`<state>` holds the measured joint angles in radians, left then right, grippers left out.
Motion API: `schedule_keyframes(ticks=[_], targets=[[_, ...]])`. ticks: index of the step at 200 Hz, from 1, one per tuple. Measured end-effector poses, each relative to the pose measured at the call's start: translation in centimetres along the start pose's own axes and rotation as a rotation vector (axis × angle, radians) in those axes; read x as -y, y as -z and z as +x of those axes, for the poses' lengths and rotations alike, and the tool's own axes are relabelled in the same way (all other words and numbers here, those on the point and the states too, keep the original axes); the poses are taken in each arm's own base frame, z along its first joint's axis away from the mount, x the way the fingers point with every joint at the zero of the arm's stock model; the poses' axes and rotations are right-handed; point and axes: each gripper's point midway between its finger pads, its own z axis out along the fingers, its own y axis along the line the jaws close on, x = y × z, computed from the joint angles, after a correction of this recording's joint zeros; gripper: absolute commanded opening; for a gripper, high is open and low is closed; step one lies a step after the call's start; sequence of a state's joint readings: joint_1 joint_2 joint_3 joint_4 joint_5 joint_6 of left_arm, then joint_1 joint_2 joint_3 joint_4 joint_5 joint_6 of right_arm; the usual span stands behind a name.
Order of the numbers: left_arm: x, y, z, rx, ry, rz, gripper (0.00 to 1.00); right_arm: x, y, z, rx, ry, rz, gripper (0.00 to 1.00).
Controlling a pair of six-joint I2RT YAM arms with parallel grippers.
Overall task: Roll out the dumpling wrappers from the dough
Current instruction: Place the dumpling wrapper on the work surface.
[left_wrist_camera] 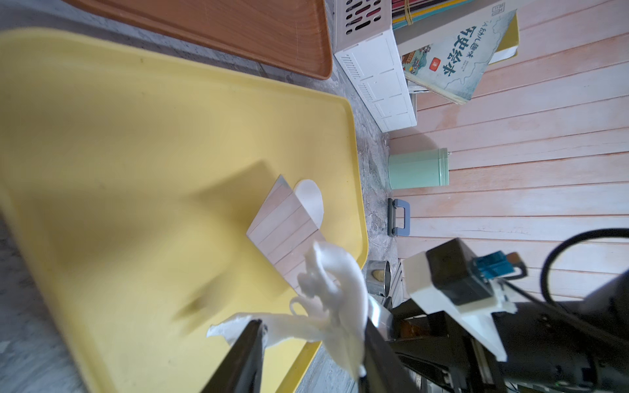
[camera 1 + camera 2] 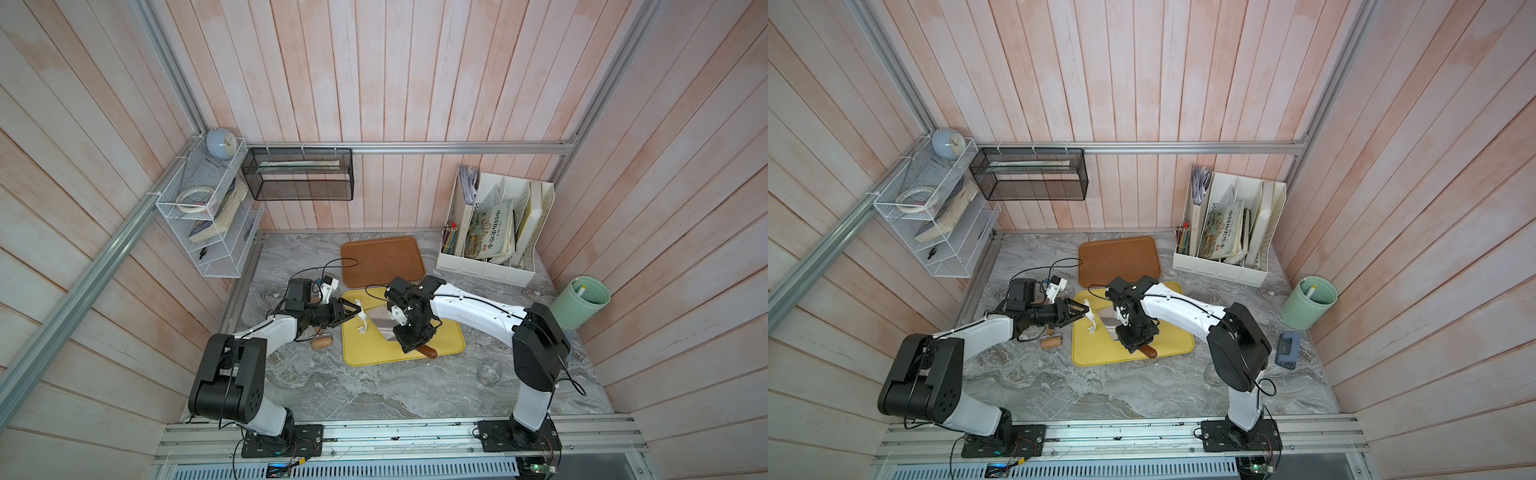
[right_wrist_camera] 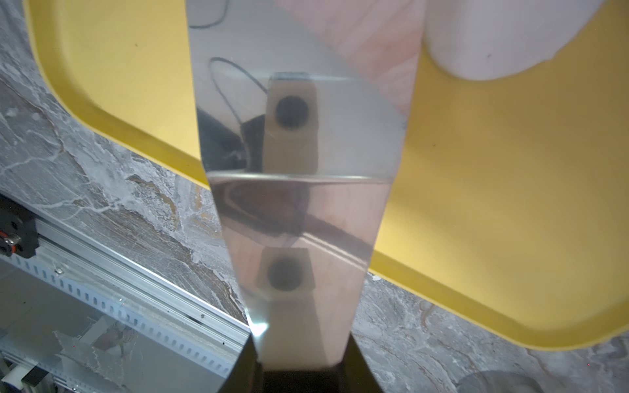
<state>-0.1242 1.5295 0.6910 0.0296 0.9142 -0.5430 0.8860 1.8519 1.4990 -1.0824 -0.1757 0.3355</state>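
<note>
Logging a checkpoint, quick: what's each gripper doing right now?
Left gripper: open, with a ragged dough scrap draped across it.
Right gripper: shut on the metal scraper.

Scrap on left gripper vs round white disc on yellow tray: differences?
Outline: the scrap is ragged and crumpled; the disc has a smooth round edge.
Pose: the scrap hangs from the left gripper above the yellow tray; the disc lies flat on it.
Cover: the scraper hides part of the disc, none of the scrap.
Both are white dough.
</note>
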Motion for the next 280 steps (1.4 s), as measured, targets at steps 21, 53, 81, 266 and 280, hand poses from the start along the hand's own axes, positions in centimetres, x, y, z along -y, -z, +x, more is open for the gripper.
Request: schedule_keyframes(ticks=[21,53,81,266,280], targets=[[-0.6,0.2,-0.1,0.008,0.024,-0.012,0.47,-0.4,1.7,-1.2,0.061,-0.003,0.002,0.0],[-1.8,0.3,-0.2,0.017,0.083,-0.031,0.47,-1.0,3.1,-0.8,0.089,0.006,-0.009,0.0],[-2.2,0.2,0.0,0.017,0.119,-0.035,0.47,-2.7,2.7,0.8,0.06,0.04,-0.045,0.0],[-3.0,-0.4,0.1,0.025,0.207,-0.007,0.5,-1.9,0.9,2.9,0.05,-0.008,-0.03,0.0],[-3.0,-0.4,0.1,0.025,0.207,-0.008,0.5,-2.3,1.7,2.8,0.068,0.002,-0.041,0.0]])
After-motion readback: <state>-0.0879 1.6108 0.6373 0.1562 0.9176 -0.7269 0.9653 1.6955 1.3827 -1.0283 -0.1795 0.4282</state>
